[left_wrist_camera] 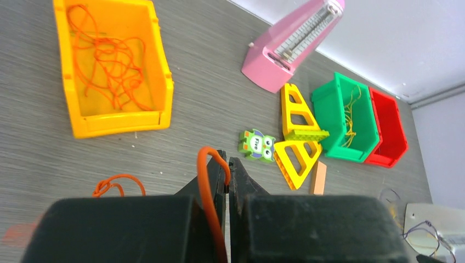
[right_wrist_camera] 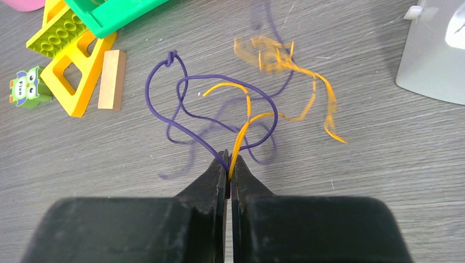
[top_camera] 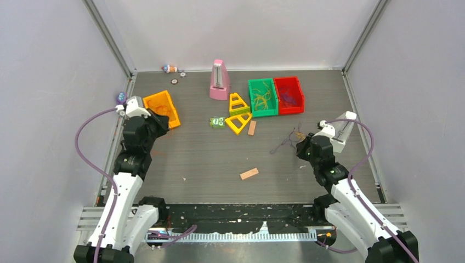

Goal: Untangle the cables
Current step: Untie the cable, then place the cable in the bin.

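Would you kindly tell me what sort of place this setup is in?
Probably a robotics lab test cell: plain walls on aluminium framing, and a grey table carrying an orange bin and a pink metronome as props.

"Five" on green monster block (left_wrist_camera: pixel 256 146)

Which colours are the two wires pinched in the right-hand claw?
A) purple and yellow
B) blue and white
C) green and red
A: the right wrist view shows the right gripper shut on a purple strand and a yellow strand.
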Controlling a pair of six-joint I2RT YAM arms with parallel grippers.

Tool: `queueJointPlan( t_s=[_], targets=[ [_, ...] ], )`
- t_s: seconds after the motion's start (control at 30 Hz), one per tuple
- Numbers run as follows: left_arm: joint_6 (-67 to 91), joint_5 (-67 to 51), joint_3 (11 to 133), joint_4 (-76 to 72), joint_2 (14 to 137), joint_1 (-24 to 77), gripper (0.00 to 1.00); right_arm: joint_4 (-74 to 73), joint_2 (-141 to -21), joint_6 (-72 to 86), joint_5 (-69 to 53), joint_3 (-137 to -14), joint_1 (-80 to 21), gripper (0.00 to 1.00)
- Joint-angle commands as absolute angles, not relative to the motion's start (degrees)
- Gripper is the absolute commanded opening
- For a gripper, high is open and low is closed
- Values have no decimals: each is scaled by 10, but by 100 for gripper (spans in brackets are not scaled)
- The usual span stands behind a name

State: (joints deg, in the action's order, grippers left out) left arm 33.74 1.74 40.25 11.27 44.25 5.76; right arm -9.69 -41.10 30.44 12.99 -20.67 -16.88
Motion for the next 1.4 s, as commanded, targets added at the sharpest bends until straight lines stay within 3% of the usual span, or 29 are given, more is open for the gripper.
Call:
queueJointPlan(
  t_s=[0.0, 0.37, 0.9, 1.37],
  targets=[
    [313, 47, 467, 136, 458, 51, 0, -66, -414, 276, 59, -215, -164, 5],
    [268, 103, 617, 171, 595, 50, 0, -3, -452, 242, -92, -220, -163, 5],
    [230, 114, 872, 222, 734, 17, 0, 12, -499, 235, -116, -254, -163, 5],
    [229, 104, 991, 222, 849, -22, 0, -24, -509, 220, -127, -281, -164, 5]
  ],
)
